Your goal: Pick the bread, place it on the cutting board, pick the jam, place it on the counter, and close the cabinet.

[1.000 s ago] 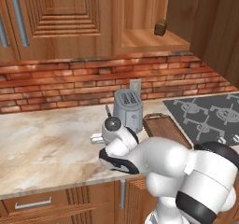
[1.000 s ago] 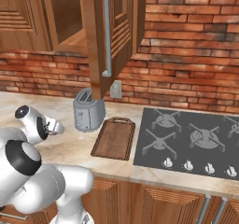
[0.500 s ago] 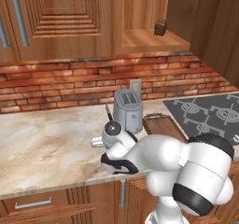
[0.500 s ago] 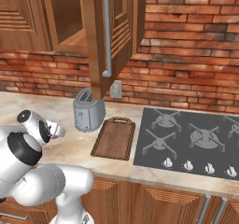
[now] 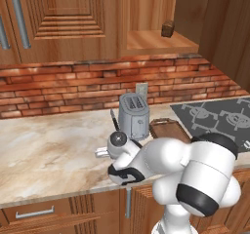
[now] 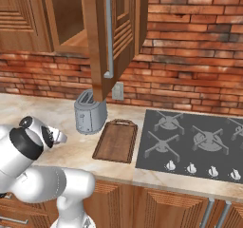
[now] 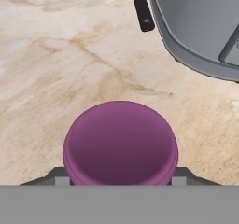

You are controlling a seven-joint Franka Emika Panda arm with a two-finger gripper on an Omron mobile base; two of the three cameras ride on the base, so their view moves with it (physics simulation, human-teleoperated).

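Jam (image 7: 120, 144) sits clamped between your gripper's (image 7: 120, 178) fingers, held low over the counter (image 7: 56, 69), near the grey toaster (image 5: 134, 115). Your cutting board (image 6: 116, 140) lies bare beside the stovetop (image 6: 194, 145). You have the bread (image 5: 167, 29) on the shelf of the cabinet (image 6: 102, 32), whose door stands open.

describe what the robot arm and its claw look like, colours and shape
The arm is glossy white, made of fat rounded segments with black bands at the joints. A small grey dome caps the wrist end. In the hand view, the claw shows two small dark grey tips. No cables or markings are visible.
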